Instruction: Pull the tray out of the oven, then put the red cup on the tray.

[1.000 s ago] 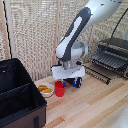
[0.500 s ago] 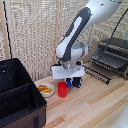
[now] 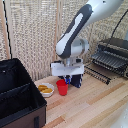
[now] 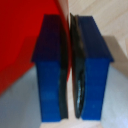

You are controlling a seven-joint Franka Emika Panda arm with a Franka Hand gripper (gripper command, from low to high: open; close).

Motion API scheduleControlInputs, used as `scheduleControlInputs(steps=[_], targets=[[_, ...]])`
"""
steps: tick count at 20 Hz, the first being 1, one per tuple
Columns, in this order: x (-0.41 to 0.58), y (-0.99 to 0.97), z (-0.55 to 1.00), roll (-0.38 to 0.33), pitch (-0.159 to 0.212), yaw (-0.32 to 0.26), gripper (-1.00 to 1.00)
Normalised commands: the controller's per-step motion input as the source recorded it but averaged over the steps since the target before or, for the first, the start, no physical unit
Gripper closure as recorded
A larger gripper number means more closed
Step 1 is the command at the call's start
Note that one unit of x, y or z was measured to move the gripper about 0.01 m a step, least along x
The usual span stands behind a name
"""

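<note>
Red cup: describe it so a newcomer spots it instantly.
Start at the big black fabric case on the wooden table, at the exterior view's left. Just past its corner sits a white bowl with yellow food; the red cup stands beside it, under the gripper. It is the only bright red, handleless thing there.

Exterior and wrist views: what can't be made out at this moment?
- Hand, exterior view: its fingers are at the red cup's right rim and too blurred to tell contact.
- Wrist view: blue fingers nearly closed, with the cup's wall visible between them; the cup is a red blur cut off by the frame edge.
- Oven: cut off at the exterior view's right edge.
- Tray: bars too small to count.
</note>
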Motion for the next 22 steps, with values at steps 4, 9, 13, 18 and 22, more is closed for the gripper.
scheduleControlInputs(steps=[4, 9, 13, 18, 22], targets=[[0.405, 0.0, 0.86, -0.023, 0.02, -0.207, 1.0], [0.465, 0.01, 0.78, -0.068, 0.023, -0.208, 1.0], [0.562, -0.02, 0.71, -0.055, 0.041, -0.196, 1.0], [0.445, -0.24, 0.79, -0.004, 0.058, -0.195, 1.0], [0.344, -0.58, 0.78, 0.039, 0.038, -0.123, 1.0]])
